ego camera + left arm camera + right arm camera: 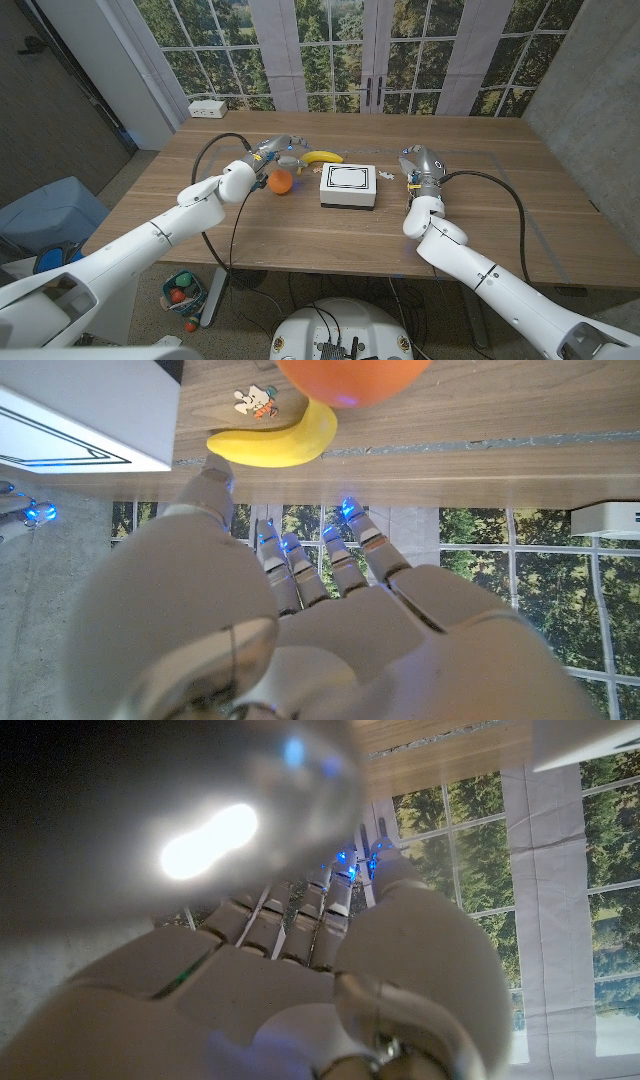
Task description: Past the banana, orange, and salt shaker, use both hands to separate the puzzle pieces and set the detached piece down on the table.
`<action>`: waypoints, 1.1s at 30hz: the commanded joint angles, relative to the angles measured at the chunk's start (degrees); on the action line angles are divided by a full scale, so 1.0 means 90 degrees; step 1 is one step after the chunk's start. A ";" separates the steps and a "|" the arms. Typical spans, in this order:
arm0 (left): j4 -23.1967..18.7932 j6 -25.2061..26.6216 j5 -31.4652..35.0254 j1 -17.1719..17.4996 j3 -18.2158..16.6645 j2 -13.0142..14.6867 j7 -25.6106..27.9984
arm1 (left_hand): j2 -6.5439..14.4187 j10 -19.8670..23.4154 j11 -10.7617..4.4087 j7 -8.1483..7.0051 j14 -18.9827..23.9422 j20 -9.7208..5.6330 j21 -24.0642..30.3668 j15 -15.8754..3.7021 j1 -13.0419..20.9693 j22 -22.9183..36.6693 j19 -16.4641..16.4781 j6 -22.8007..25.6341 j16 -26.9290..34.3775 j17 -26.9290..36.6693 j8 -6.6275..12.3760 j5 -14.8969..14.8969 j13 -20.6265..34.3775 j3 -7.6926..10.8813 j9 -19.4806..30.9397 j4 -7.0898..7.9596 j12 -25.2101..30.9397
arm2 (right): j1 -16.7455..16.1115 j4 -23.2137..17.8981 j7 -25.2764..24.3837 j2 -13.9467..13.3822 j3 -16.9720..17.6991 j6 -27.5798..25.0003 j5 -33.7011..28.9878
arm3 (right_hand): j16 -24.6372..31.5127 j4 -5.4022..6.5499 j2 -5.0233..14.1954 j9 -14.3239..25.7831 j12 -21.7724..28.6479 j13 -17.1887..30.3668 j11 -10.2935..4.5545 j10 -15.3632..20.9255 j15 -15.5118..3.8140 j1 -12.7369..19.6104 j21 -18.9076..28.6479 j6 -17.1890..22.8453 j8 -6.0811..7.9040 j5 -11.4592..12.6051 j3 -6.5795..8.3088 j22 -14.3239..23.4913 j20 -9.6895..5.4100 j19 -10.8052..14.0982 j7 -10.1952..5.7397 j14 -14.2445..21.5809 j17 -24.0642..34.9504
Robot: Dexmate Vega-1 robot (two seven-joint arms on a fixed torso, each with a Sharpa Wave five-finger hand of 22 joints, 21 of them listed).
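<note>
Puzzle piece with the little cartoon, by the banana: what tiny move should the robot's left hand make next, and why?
Probably ease the left hand a little back to the left, away from the curved yellow banana and the small cartoon-printed puzzle piece. The hand's fingers are spread and hold nothing, and the piece lies on the wooden table just beyond the banana, beside the round orange fruit.
</note>
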 commanded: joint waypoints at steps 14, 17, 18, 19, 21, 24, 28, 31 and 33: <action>0.0408 -0.1732 -0.1418 0.0673 -0.0837 -0.0128 0.0776 | 0.0206 -0.1952 0.0474 -0.0117 -0.2100 0.0391 -0.0270 0.0211 -0.2361 0.0012 -0.3078 -0.2616 -0.0069 0.0034 0.0061 -0.0076 -0.0029 -0.0634 -0.0059 0.0493 0.0027 | -0.0128 -0.0002 0.0780 -0.0352 0.0447 0.1711 0.1036 | -0.0238 0.0523 0.0322 -0.0229 -0.0197 -0.0122 0.0467 -0.0738 -0.0362 -0.1377 -0.0206 -0.1272 -0.0400 0.0172 -0.0250 0.0006 -0.0028 -0.0449 0.0082 -0.0449 0.0072; 0.0604 -0.2158 -0.1847 0.0713 -0.0945 -0.0196 0.0631 | 0.0225 -0.2197 0.0469 -0.0037 -0.2214 0.0365 -0.0189 0.0174 -0.2541 0.0010 -0.3132 -0.2897 -0.0050 0.0037 0.0007 -0.0067 -0.0037 -0.0669 -0.0065 0.0533 -0.0018 | -0.0140 0.0012 0.0938 -0.0409 0.0511 0.1968 0.1199 | -0.0294 0.0647 0.0379 -0.0246 -0.0208 -0.0160 0.0512 -0.0824 -0.0328 -0.1636 -0.0247 -0.1329 -0.0392 0.0140 -0.0298 0.0003 -0.0039 -0.0512 0.0095 -0.0541 0.0053; 0.0709 -0.2332 -0.2018 0.0718 -0.0980 -0.0246 0.0576 | 0.0257 -0.2327 0.0471 -0.0026 -0.2231 0.0322 -0.0157 0.0176 -0.2613 0.0009 -0.3098 -0.2979 -0.0040 0.0042 0.0004 -0.0062 -0.0041 -0.0674 -0.0067 0.0560 -0.0046 | -0.0147 0.0015 0.1015 -0.0438 0.0539 0.2063 0.1271 | -0.0321 0.0723 0.0401 -0.0251 -0.0200 -0.0177 0.0517 -0.0829 -0.0325 -0.1776 -0.0273 -0.1339 -0.0385 0.0111 -0.0330 0.0002 -0.0052 -0.0558 0.0108 -0.0585 0.0042; 0.0805 -0.2485 -0.2202 0.0728 -0.1018 -0.0298 0.0512 | 0.0319 -0.2426 0.0454 -0.0001 -0.2273 0.0253 -0.0111 0.0115 -0.2694 0.0009 -0.3021 -0.3020 -0.0036 0.0045 0.0024 -0.0052 -0.0047 -0.0668 -0.0070 0.0592 -0.0047 | -0.0158 0.0028 0.1069 -0.0450 0.0573 0.2169 0.1348 | -0.0341 0.0806 0.0420 -0.0254 -0.0193 -0.0194 0.0522 -0.0836 -0.0321 -0.1926 -0.0303 -0.1339 -0.0375 0.0076 -0.0365 0.0002 -0.0065 -0.0617 0.0117 -0.0605 0.0030; 0.1024 -0.2819 -0.2505 0.0723 -0.1066 -0.0386 0.0363 | 0.0437 -0.2466 0.0423 0.0039 -0.2257 0.0124 -0.0047 0.0037 -0.2799 0.0004 -0.2877 -0.3084 -0.0011 0.0048 0.0033 -0.0032 -0.0057 -0.0643 -0.0075 0.0638 -0.0021 | -0.0173 0.0034 0.1162 -0.0490 0.0615 0.2317 0.1443 | -0.0426 0.0978 0.0431 -0.0267 -0.0189 -0.0242 0.0559 -0.0874 -0.0324 -0.2259 -0.0348 -0.1377 -0.0371 -0.0011 -0.0439 -0.0004 -0.0060 -0.0657 0.0153 -0.0721 -0.0015; 0.1258 -0.3203 -0.2759 0.0730 -0.1118 -0.0477 0.0235 | 0.0546 -0.2527 0.0418 0.0099 -0.2295 0.0014 -0.0024 -0.0005 -0.2940 0.0000 -0.2814 -0.3205 -0.0007 0.0057 0.0022 -0.0019 -0.0066 -0.0637 -0.0078 0.0709 -0.0015 | -0.0205 0.0036 0.1248 -0.0543 0.0672 0.2510 0.1539 | -0.0536 0.1214 0.0426 -0.0283 -0.0196 -0.0317 0.0617 -0.0954 -0.0334 -0.2722 -0.0435 -0.1452 -0.0375 -0.0134 -0.0539 -0.0016 -0.0089 -0.0727 0.0179 -0.0822 -0.0099; 0.1345 -0.3417 -0.3041 0.0793 -0.1204 -0.0547 0.0123 | 0.0423 -0.2784 0.0386 0.0035 -0.2419 -0.0071 -0.0049 -0.0048 -0.3427 -0.0008 -0.2865 -0.3507 -0.0017 0.0063 0.0018 -0.0028 -0.0078 -0.0835 -0.0090 0.0871 -0.0046 | -0.0261 0.0023 0.1343 -0.0607 0.0749 0.2738 0.1654 | -0.0622 0.1475 0.0383 -0.0295 -0.0188 -0.0391 0.0655 -0.0979 -0.0244 -0.3218 -0.0507 -0.1558 -0.0390 -0.0227 -0.0689 -0.0023 -0.0050 -0.0740 0.0194 -0.0859 -0.0186; 0.1420 -0.3580 -0.3280 0.0838 -0.1266 -0.0611 0.0018 | 0.0468 -0.2802 0.0373 0.0061 -0.2438 -0.0195 -0.0040 -0.0063 -0.3682 -0.0010 -0.2837 -0.3460 -0.0002 0.0073 0.0063 -0.0009 -0.0083 -0.0901 -0.0092 0.0999 -0.0022 | -0.0301 0.0005 0.1396 -0.0643 0.0803 0.2897 0.1723 | -0.0679 0.1633 0.0348 -0.0303 -0.0180 -0.0442 0.0722 -0.0979 -0.0181 -0.3536 -0.0551 -0.1606 -0.0388 -0.0235 -0.0795 -0.0028 0.0020 -0.0717 0.0221 -0.0888 -0.0243; 0.1496 -0.3732 -0.3453 0.0864 -0.1304 -0.0660 -0.0078 | 0.0532 -0.2798 0.0348 0.0123 -0.2442 -0.0252 -0.0036 -0.0067 -0.3850 -0.0013 -0.2820 -0.3401 0.0007 0.0076 0.0090 0.0009 -0.0086 -0.0930 -0.0094 0.1093 -0.0006 | -0.0323 -0.0041 0.1506 -0.0697 0.0847 0.2953 0.1807 | -0.0715 0.1700 0.0321 -0.0307 -0.0179 -0.0466 0.0737 -0.0983 -0.0185 -0.3682 -0.0577 -0.1622 -0.0385 -0.0232 -0.0851 -0.0031 0.0033 -0.0714 0.0229 -0.0924 -0.0270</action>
